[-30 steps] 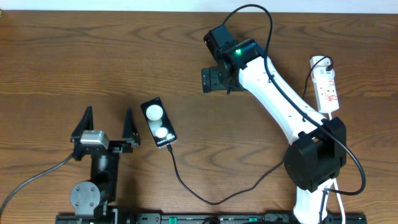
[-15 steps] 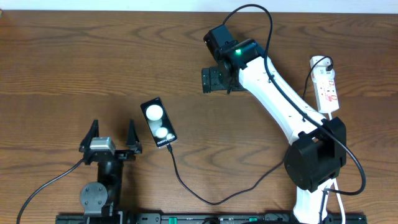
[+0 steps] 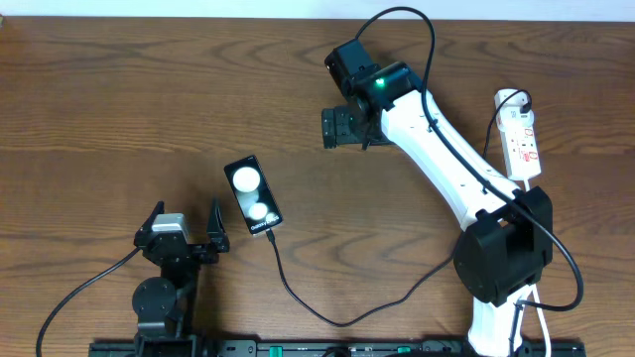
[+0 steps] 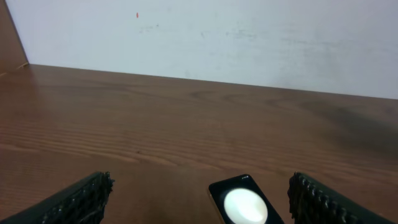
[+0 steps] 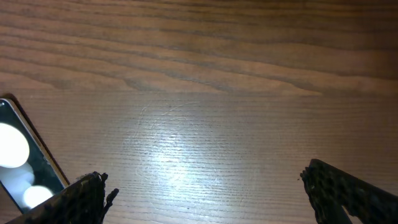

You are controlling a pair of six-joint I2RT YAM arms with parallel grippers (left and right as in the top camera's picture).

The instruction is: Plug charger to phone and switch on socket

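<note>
The black phone (image 3: 253,196) with two white round spots lies on the table left of centre. It also shows in the left wrist view (image 4: 244,202) and at the left edge of the right wrist view (image 5: 18,165). The thin black charger cable (image 3: 298,297) meets the phone's near end and runs right toward the right arm's base. The white socket strip (image 3: 523,139) with red markings lies at the far right. My left gripper (image 3: 184,226) is open and empty, just left of the phone. My right gripper (image 3: 335,127) is open and empty above bare table, right of the phone.
The right arm's white links (image 3: 437,159) and black base (image 3: 501,253) stand between the table's centre and the socket. A thick black robot cable (image 3: 79,283) trails from the left arm. A white wall (image 4: 205,37) rises behind the table's far edge.
My left gripper has drawn back toward the near edge and shifted slightly right, its fingers as widely spread as before. The right arm, phone and cable have not moved.
</note>
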